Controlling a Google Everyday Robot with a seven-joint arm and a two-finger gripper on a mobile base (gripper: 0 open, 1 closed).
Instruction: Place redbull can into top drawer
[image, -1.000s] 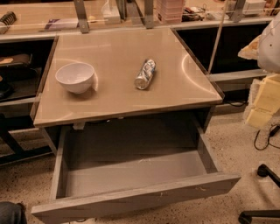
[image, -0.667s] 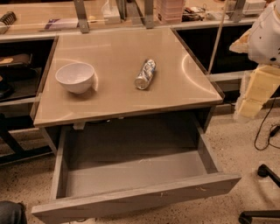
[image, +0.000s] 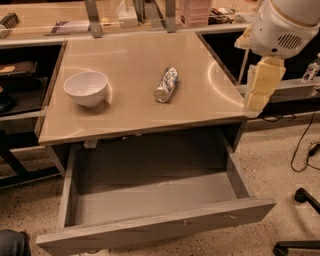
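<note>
The redbull can (image: 166, 84), slim, silver with blue patches, lies on its side near the middle of the beige tabletop (image: 140, 60). The top drawer (image: 150, 197), grey wood with a flat front panel, stands pulled wide open below the table's front edge, and nothing shows inside it. My gripper (image: 257, 95), with cream-coloured fingers hanging down from the white arm, is at the table's right edge, to the right of the can and apart from it.
A white bowl (image: 86, 88) stands upright on the left of the tabletop. Shelving with clutter runs behind and to the left. Cables and a chair base (image: 300, 220) lie on the speckled floor at right.
The arm and gripper have come in from the right edge of view toward the table's right edge. The can, the bowl and the drawer have not moved.
</note>
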